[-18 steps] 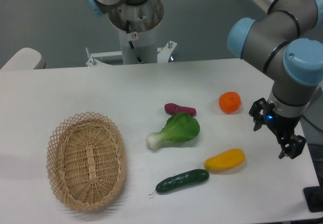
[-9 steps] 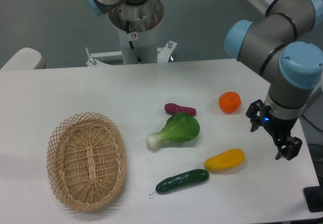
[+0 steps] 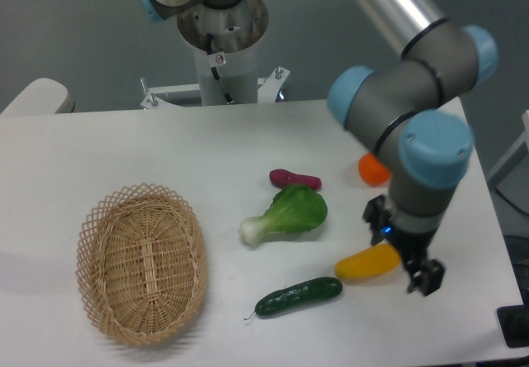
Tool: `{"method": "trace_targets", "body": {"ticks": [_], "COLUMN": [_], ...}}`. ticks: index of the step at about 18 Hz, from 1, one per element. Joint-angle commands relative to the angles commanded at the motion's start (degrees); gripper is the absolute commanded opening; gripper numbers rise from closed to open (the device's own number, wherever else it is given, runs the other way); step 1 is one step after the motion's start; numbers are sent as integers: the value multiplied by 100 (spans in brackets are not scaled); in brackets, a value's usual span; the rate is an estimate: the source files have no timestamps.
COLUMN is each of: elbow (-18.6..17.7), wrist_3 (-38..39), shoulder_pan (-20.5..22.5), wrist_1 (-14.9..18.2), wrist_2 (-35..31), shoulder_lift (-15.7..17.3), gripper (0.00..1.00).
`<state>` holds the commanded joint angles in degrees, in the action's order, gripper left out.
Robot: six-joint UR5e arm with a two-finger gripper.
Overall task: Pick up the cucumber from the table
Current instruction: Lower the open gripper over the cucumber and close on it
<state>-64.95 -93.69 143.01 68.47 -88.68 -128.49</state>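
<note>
The cucumber (image 3: 298, 297) is dark green and glossy and lies on the white table (image 3: 124, 148) near the front edge, its thin stem tip pointing left. My gripper (image 3: 403, 248) hangs to the right of it, above the right end of the yellow vegetable (image 3: 367, 263). Its fingers (image 3: 426, 278) are spread apart and hold nothing. The cucumber is about a hand's width left of the gripper and lies free.
A light green bok choy (image 3: 287, 213) lies behind the cucumber, with a purple vegetable (image 3: 295, 178) behind that. An orange fruit (image 3: 372, 171) is partly hidden by my arm. A wicker basket (image 3: 142, 263) stands at the front left. The arm's base (image 3: 221, 49) stands at the back.
My arm has swung left and toward the front. The gripper moved from the table's right edge to above the yellow vegetable's right end. The arm now hides part of the orange fruit.
</note>
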Motion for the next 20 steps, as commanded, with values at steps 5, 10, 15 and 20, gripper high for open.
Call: {"method": "trace_targets", "body": {"ticks": [5,10,15,20], "elbow": [-281,-474,-729,-1318], "wrist_3": [387,474,800,817], "shoulder_pan": [-150,-370,-545,-563], "wrist_1": [-18,-18,-210,-1081], "wrist_2": [0,-18,-18,-61], "shoulder_lift": [-158,-317,-369,-326], "gripper": [100,100,100,100]}}
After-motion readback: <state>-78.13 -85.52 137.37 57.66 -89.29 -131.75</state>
